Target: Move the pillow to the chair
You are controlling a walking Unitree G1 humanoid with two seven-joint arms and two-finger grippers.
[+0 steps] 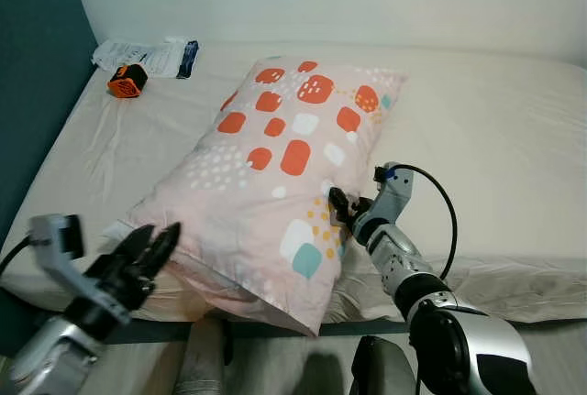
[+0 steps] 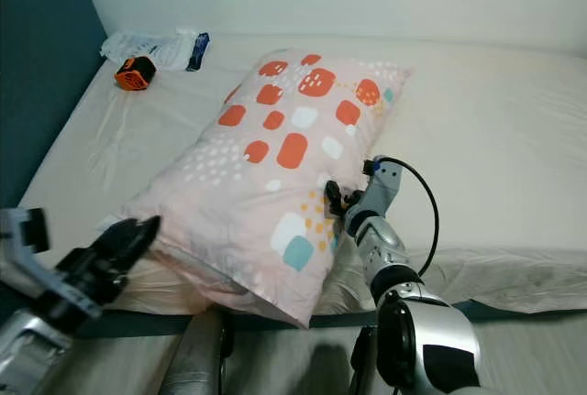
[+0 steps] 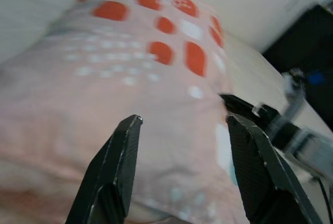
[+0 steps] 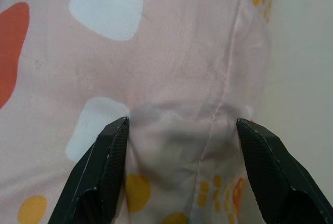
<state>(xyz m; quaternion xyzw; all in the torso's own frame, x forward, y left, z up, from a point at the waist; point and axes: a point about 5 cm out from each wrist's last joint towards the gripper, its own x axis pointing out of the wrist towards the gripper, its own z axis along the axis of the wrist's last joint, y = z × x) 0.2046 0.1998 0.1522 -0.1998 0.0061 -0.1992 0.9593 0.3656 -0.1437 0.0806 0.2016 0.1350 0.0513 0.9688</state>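
Pillow (image 1: 275,175) lies diagonal on bed (image 1: 495,138), near corner overhanging the front edge. Right gripper (image 1: 341,207) wide open, fingers straddling pillow's right seam; left gripper (image 1: 151,244) open at its left end, holding nothing. Grasp step: next, both close, then lift.

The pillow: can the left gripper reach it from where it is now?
Probably yes. The left gripper is open beside the near edge of the pillow, with nothing between them; the right gripper already presses its other side.
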